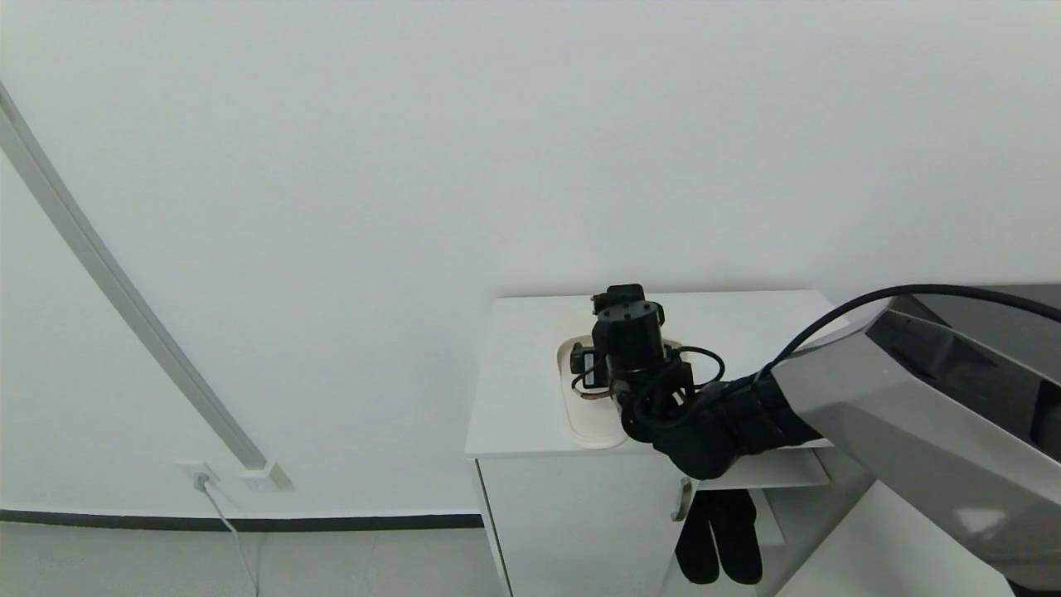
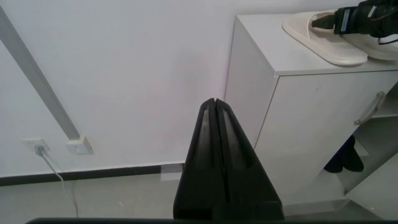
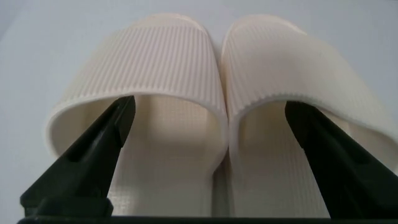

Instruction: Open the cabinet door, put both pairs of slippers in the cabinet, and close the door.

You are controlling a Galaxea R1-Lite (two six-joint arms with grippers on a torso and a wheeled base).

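Cream ribbed slippers (image 3: pixel 186 74) on the white cabinet's surface (image 1: pixel 514 398), right gripper (image 3: pixel 208 111) spread into both strap openings, seemingly mid-pickup, needing to squeeze before lifting; left gripper (image 2: pixel 216 143) closed.

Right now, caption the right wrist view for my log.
Right gripper open, a finger at each cream slipper's mouth, on the cabinet top.

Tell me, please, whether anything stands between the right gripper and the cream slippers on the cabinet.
Nothing visible does. The right gripper is at the cream slippers on the cabinet, its open fingers reaching under the two straps, one in each slipper.
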